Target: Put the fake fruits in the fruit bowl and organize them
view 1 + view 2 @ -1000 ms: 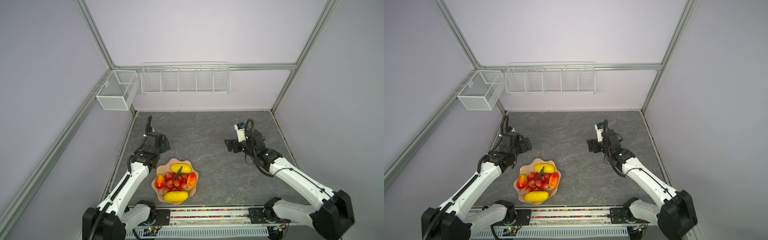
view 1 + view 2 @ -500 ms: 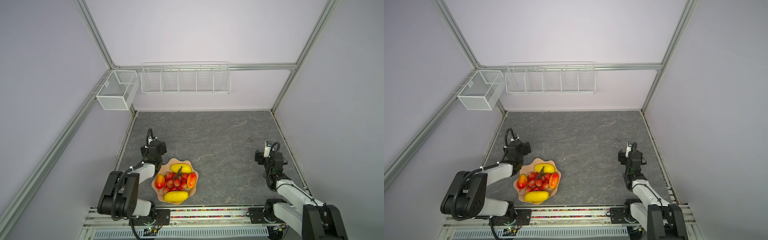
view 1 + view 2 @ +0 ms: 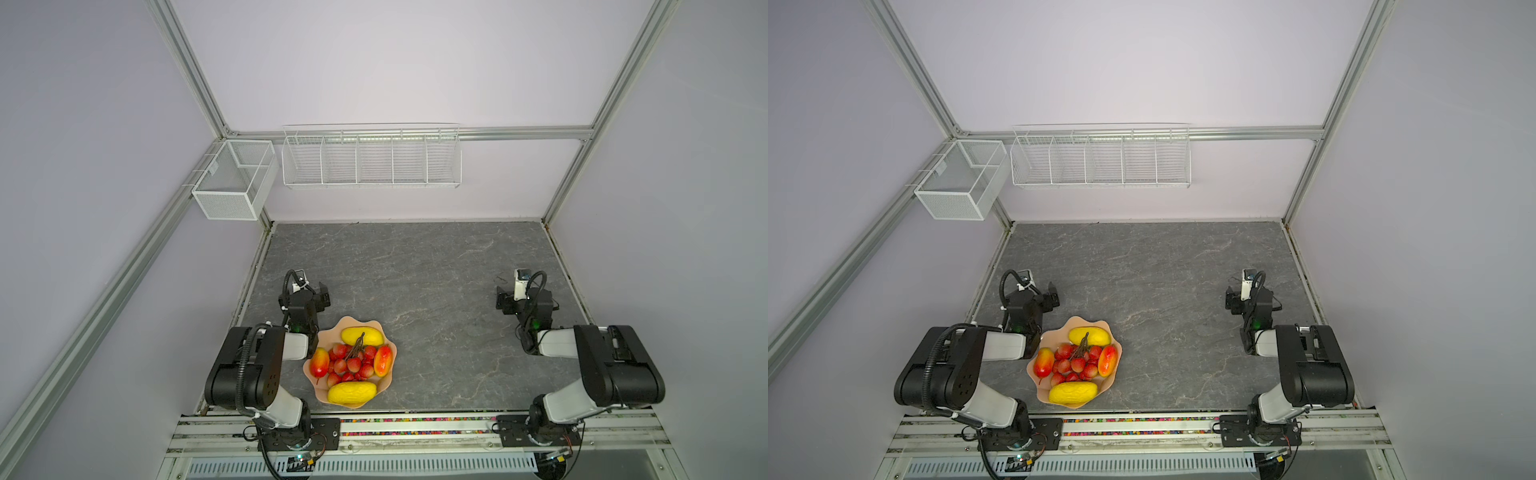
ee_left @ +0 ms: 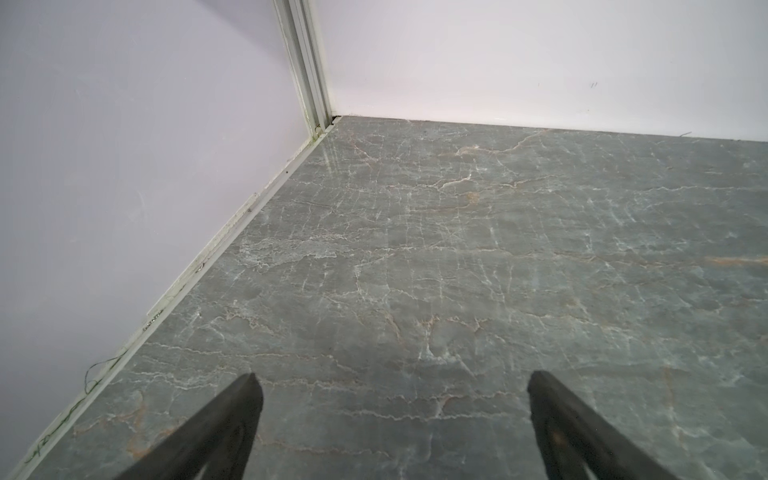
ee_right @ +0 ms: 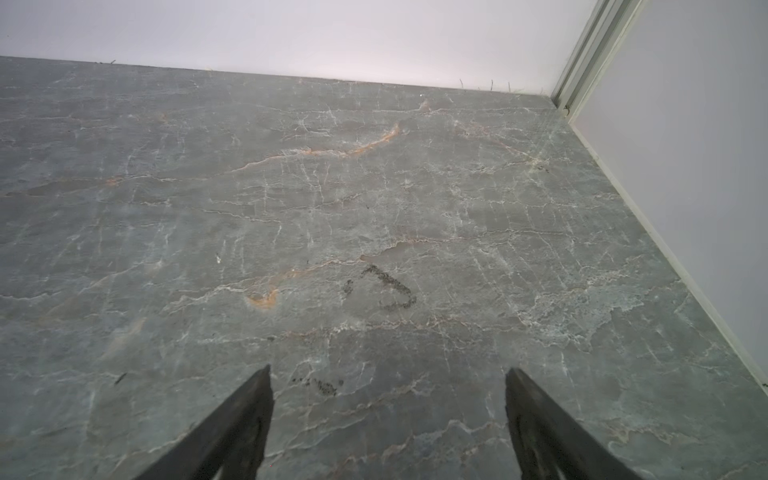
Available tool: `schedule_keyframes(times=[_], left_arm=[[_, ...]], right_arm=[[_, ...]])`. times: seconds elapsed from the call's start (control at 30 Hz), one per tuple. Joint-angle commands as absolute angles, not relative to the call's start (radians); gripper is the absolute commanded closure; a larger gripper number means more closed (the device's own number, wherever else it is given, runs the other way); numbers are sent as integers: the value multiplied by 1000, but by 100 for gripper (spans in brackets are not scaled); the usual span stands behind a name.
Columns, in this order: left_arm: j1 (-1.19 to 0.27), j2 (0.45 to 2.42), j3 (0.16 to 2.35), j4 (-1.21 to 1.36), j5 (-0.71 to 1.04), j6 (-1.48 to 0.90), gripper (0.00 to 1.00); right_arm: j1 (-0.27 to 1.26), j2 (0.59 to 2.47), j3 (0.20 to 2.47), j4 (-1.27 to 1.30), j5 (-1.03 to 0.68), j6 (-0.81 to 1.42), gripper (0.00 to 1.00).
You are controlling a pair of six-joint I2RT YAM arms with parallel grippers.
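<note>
Folding back toward the near side, the left gripper and right gripper are hanging spread and empty while the fruits are all sitting in the bowl, so the task is likely finished.

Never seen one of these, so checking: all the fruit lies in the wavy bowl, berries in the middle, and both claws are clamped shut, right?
Not shut: the wrist views show the left gripper and the right gripper open, jaws spread apart with nothing between. The rest holds.
</note>
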State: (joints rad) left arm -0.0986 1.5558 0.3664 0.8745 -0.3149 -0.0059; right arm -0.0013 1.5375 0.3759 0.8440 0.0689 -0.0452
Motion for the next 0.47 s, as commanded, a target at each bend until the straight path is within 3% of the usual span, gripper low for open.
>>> schedule_keyframes(times=[0.0, 0.43], left_arm=[[-86, 1552, 391, 911, -290, -6, 1], [-86, 1553, 391, 910, -304, -11, 1]], right_arm=[[-7, 1536, 379, 892, 42, -38, 12], [-16, 1527, 387, 856, 22, -34, 12]])
